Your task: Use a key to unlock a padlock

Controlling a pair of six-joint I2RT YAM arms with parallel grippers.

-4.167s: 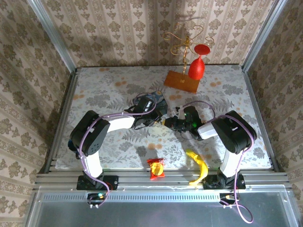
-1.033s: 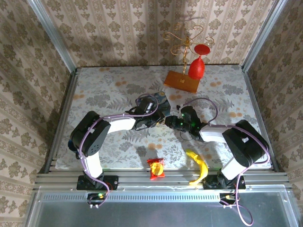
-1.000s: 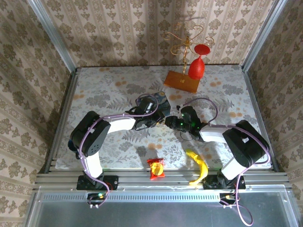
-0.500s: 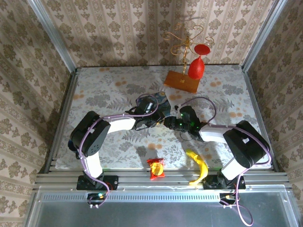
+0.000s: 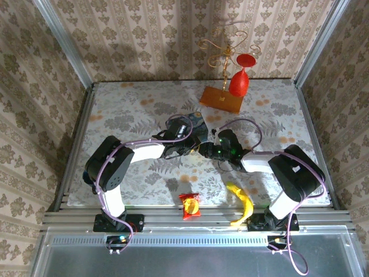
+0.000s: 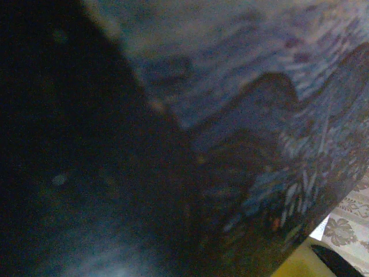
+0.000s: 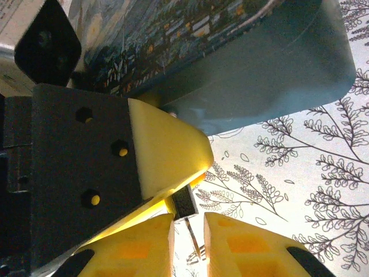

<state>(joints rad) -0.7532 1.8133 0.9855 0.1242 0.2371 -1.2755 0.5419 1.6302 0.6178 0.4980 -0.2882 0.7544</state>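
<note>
In the right wrist view, the padlock (image 7: 184,201) is a tiny dark block pinched under the pale yellow finger (image 7: 167,153) of my left gripper (image 5: 193,145), just above the patterned table. A thin silvery key (image 7: 194,238) sticks out of the padlock's lower end. It runs down the narrow gap of my right gripper (image 7: 189,222), whose two yellow fingers stand a little apart on either side without touching it. From above, the right gripper (image 5: 203,151) meets the left gripper tip to tip at mid-table. The padlock is too small to make out there.
The blue swirl-painted tin (image 5: 195,123) lies right behind both grippers; it looms over them (image 7: 259,63) and blurs the left wrist view (image 6: 259,115). A wooden stand (image 5: 222,99) with a red glass (image 5: 240,81) is at the back. A banana (image 5: 242,199) and a red packet (image 5: 189,205) lie near the front.
The right gripper has edged slightly left toward the left gripper and its fingers have widened a little. The left arm has stayed still.
</note>
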